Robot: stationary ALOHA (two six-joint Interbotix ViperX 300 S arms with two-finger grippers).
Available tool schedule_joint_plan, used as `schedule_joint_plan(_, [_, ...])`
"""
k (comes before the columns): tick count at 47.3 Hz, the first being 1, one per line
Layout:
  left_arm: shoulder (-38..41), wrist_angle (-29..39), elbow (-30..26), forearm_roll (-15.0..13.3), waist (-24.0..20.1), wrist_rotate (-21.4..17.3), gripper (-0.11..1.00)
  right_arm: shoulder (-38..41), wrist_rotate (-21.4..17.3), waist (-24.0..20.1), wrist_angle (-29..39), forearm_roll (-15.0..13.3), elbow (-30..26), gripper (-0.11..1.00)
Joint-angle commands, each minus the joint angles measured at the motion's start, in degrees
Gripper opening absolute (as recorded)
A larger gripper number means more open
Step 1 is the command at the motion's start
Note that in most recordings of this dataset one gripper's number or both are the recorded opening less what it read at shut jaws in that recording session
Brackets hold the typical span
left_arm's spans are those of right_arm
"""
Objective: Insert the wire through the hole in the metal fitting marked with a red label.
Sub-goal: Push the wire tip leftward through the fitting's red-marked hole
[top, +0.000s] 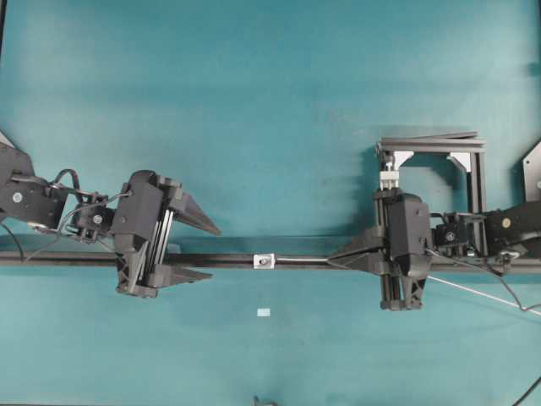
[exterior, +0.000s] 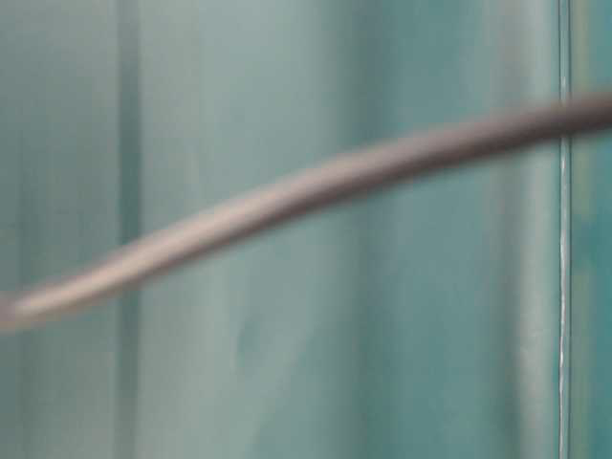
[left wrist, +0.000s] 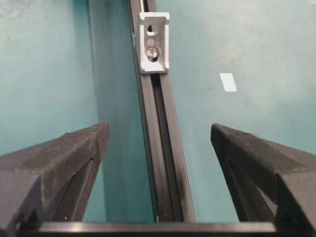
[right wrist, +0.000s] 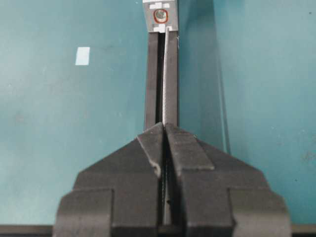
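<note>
Pinching the wire [right wrist: 163,89] in right gripper [right wrist: 163,129], left gripper [left wrist: 159,136] spread, red ring visible only from right wrist

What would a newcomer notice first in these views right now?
The long black rail crossing the teal table, with the small metal fitting at its middle. On the right, the right tool is shut on the wire, which runs along the rail toward the fitting's red-ringed hole. On the left, the left tool stands wide open, straddling the rail short of the fitting.
</note>
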State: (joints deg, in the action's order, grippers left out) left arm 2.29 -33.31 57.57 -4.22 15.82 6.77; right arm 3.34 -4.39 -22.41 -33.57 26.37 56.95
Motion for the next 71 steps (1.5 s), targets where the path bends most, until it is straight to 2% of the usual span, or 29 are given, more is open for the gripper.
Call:
schedule_joint_plan(1, [-0.53,-0.62,-0.97,0.18,0.09,-0.09,0.76,-0.53,0.09,-0.35,-0.88,-0.62,-0.97,-0.01])
schedule_joint_plan(71, [-0.53,-0.62,-0.97,0.18,0.09,0.00,0.75,2.46,1.93,0.18,-3.78,-0.88,-3.96,-0.01])
